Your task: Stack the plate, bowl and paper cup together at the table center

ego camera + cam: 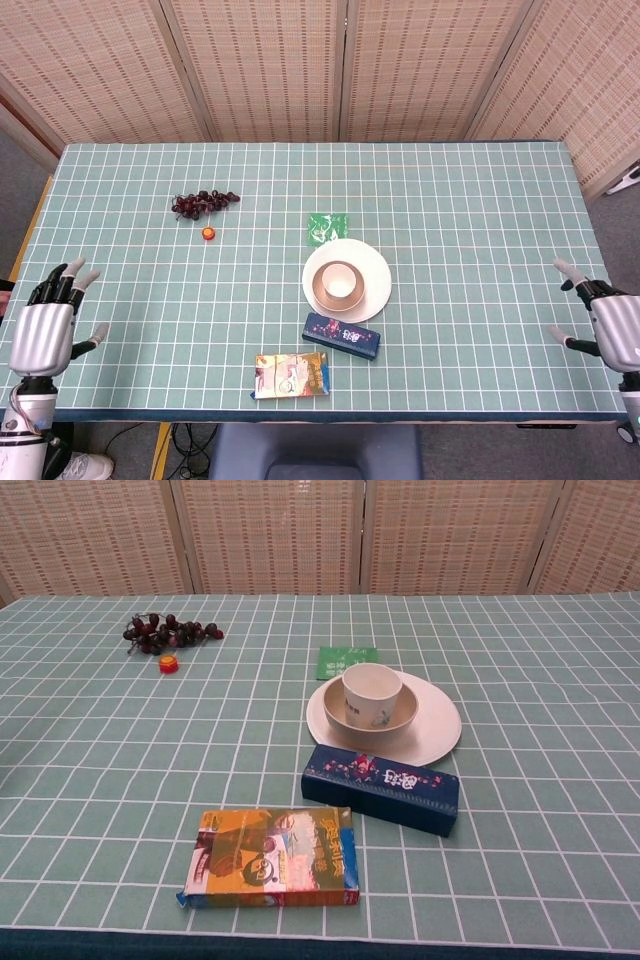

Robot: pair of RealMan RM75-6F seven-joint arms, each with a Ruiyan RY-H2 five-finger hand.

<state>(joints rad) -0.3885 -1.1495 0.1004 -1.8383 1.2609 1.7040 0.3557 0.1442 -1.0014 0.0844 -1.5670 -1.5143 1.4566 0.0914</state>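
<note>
A white plate point(372, 263) point(435, 730) lies at the table's middle. A tan bowl point(322, 286) point(395, 722) sits on it, and a paper cup point(340, 280) point(372, 692) stands upright inside the bowl. My left hand point(45, 330) hovers at the table's near left corner, fingers spread, holding nothing. My right hand point(612, 325) hovers at the right edge, fingers apart and empty. Neither hand shows in the chest view.
A dark blue box point(342, 336) point(381, 788) lies just in front of the plate. A colourful snack box point(291, 375) point(270, 857) lies near the front edge. A green packet point(326, 228) point(340, 660) sits behind the plate. Grapes point(203, 202) point(168, 632) and a small orange cap point(209, 234) point(169, 664) lie at the back left.
</note>
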